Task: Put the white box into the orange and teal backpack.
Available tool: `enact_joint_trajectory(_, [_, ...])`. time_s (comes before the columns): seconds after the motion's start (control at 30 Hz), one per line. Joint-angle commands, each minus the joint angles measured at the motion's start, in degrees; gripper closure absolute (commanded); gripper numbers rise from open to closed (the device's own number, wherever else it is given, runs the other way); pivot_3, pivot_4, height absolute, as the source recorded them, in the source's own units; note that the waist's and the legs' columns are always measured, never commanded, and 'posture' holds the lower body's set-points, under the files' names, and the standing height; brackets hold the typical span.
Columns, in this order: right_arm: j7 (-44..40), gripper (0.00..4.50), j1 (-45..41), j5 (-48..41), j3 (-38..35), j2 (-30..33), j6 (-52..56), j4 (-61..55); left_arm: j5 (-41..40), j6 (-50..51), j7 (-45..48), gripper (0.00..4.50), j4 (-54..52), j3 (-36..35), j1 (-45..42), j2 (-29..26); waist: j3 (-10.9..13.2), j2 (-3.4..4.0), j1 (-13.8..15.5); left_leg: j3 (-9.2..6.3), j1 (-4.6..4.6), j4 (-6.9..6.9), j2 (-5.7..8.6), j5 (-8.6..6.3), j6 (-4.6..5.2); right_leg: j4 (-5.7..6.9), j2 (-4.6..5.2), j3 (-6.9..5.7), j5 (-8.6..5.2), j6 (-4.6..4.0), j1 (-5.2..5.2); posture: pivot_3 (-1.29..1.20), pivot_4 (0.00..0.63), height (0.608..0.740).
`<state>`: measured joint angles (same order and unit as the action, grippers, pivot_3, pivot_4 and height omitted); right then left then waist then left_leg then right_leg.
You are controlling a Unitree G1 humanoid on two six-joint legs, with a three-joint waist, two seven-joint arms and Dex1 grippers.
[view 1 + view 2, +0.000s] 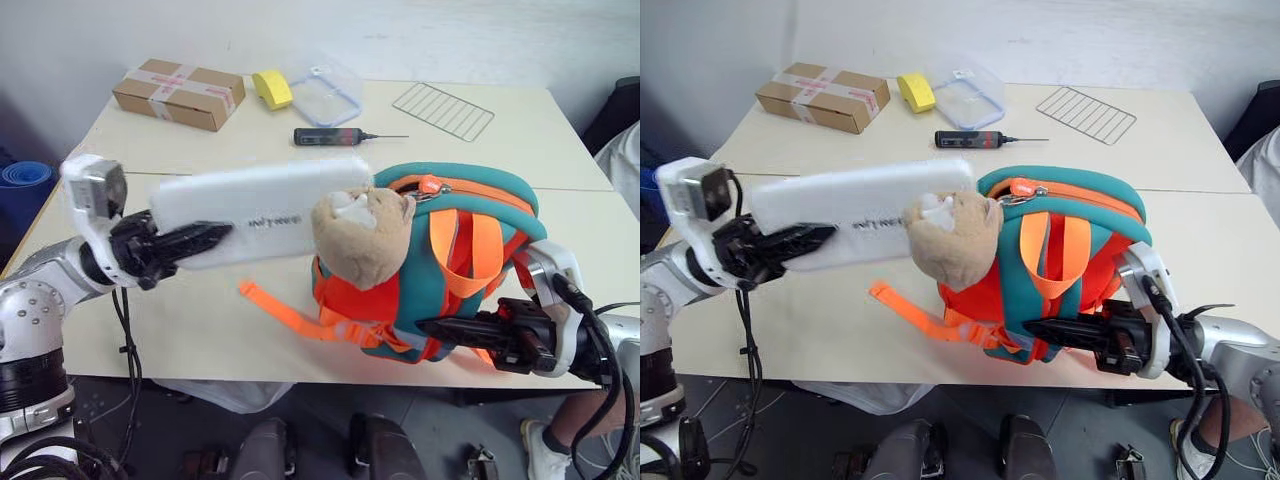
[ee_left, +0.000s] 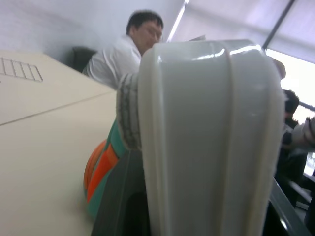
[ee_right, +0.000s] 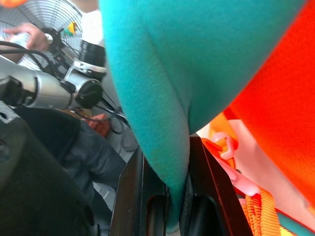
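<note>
The white box [image 1: 262,212] is a flat, long white case with small dark lettering, held level above the table. My left gripper [image 1: 205,241] is shut on its near left end; the left wrist view has the box [image 2: 206,137] close up between the fingers. The box's far end meets the tan plush toy [image 1: 362,238] on the orange and teal backpack [image 1: 455,260], which stands near the table's front edge with its orange zipper [image 1: 470,190] on top. My right gripper [image 1: 440,328] is shut on the backpack's lower teal edge [image 3: 162,123].
At the back of the table [image 1: 200,320] lie a brown taped cardboard box [image 1: 180,92], a yellow tape roll [image 1: 272,88], a clear blue-rimmed container [image 1: 325,92], a black screwdriver [image 1: 335,136] and a wire rack [image 1: 443,109]. A person [image 2: 125,51] sits past the table's end.
</note>
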<state>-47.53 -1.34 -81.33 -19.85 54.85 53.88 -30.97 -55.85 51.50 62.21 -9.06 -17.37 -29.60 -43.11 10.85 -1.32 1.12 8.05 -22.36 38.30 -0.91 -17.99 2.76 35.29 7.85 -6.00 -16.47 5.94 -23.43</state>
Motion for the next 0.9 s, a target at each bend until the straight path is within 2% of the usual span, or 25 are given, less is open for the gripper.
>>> enact_joint_trajectory(0.03, [-1.21, 4.49, -1.69, -0.13, 0.57, -0.69, -0.52, 0.04, 11.65, -7.07, -1.46, 3.28, -0.12, 10.24, -7.80, -0.55, 0.00, 0.00, 0.61, -0.01, -0.01, 0.05, 0.00, 0.00, 0.00, 0.00, -0.04, -0.02, 0.00, 0.00, 0.01, 0.00, 0.150, 0.740])
enact_joint_trajectory(0.13, [-2.06, 4.49, -2.41, 0.47, 1.21, -0.42, -0.13, 0.36, 19.98, -6.94, -3.08, 3.28, 3.61, 20.42, -16.25, 0.85, 0.00, 0.00, 0.84, 0.03, -0.02, 0.05, 0.05, 0.00, 0.01, -0.01, -0.15, 0.01, 0.02, 0.04, 0.01, 0.00, 0.150, 0.740])
enact_joint_trajectory(0.2, [-2.72, 4.49, -2.62, 0.92, 1.49, -0.23, 0.09, 0.62, 22.71, -8.44, -2.82, 3.28, 5.65, 25.04, -21.51, 5.00, 0.00, 0.00, 0.93, 0.06, -0.02, 0.02, 0.04, 0.00, 0.06, -0.06, -0.17, 0.01, 0.03, 0.06, 0.01, 0.00, 0.150, 0.740])
enact_joint_trajectory(0.33, [-4.52, 4.49, -2.95, 2.75, 2.61, 0.10, 0.24, 0.68, 24.72, -10.51, 0.20, 3.28, 8.78, 31.09, -27.98, 13.99, 0.00, 0.00, 0.93, 0.11, -0.10, 0.06, 0.03, 0.04, 0.16, 0.08, -0.26, -0.06, 0.05, 0.08, -0.02, 0.00, 0.150, 0.740])
enact_joint_trajectory(0.4, [-4.20, 4.49, -3.12, 3.27, 2.78, -1.06, -0.58, 0.53, 28.69, -15.40, 0.67, 3.28, 12.86, 34.59, -30.00, 18.92, 0.00, 0.00, 0.88, 0.11, -0.23, 0.12, 0.03, 0.02, 0.21, 0.10, -0.32, -0.17, 0.05, 0.09, -0.11, 0.00, 0.150, 0.740])
enact_joint_trajectory(0.47, [-3.24, 4.49, -2.65, 3.83, 2.52, -1.98, -1.24, 0.18, 31.37, -19.86, -0.37, 3.28, 18.56, 35.88, -31.15, 24.84, 0.00, 0.00, 0.72, 0.11, -0.30, 0.22, 0.04, -0.01, 0.27, 0.09, -0.36, -0.37, 0.05, 0.10, -0.15, 0.00, 0.150, 0.740])
enact_joint_trajectory(0.53, [-2.70, 4.49, -2.11, 4.51, 2.22, -2.46, -1.53, -0.21, 32.75, -22.35, -0.22, 3.28, 21.26, 35.82, -31.31, 27.72, 0.01, 0.01, 0.59, 0.09, -0.41, 0.46, 0.04, -0.06, 0.35, 0.11, -0.33, -0.50, 0.07, 0.14, -0.15, 0.00, 0.150, 0.740])
enact_joint_trajectory(0.6, [-1.96, 4.49, -1.66, 4.68, 1.94, -2.94, -1.77, -0.58, 33.70, -24.20, 0.80, 3.28, 21.63, 35.52, -30.65, 28.42, 0.01, 0.01, 0.30, -0.01, -0.68, 0.78, 0.00, -0.10, 0.42, 0.12, -0.30, -0.55, 0.11, 0.20, -0.25, 0.00, 0.150, 0.740])
enact_joint_trajectory(0.77, [-0.76, 4.50, 0.33, 5.55, 0.85, -3.68, -2.84, -1.57, 27.65, -19.73, 4.00, 1.76, 16.21, 29.19, -26.85, 25.37, 0.00, 0.04, 0.13, -0.11, -0.70, 0.89, -0.05, -0.06, 0.47, 0.02, 0.03, -0.29, 0.16, 0.29, -0.24, 0.00, 0.150, 0.740])
enact_joint_trajectory(0.83, [-0.58, 4.50, 1.47, 6.28, 0.14, -3.98, -3.56, -1.82, 25.83, -22.23, 8.49, 1.19, 15.10, 25.67, -24.39, 21.58, 0.01, 0.05, 0.00, -0.20, -0.72, 0.89, -0.07, -0.04, 0.42, 0.05, 0.05, -0.23, 0.14, 0.26, -0.24, 0.00, 0.150, 0.740])
enact_joint_trajectory(0.9, [-0.70, 4.50, 2.42, 6.86, -0.35, -4.19, -4.22, -1.97, 24.71, -22.73, 12.24, 1.19, 14.84, 23.74, -22.89, 17.82, 0.01, 0.06, -0.08, -0.20, -0.72, 0.88, -0.13, -0.03, 0.32, 0.21, -0.07, -0.26, 0.13, 0.23, -0.25, 0.00, 0.150, 0.740])
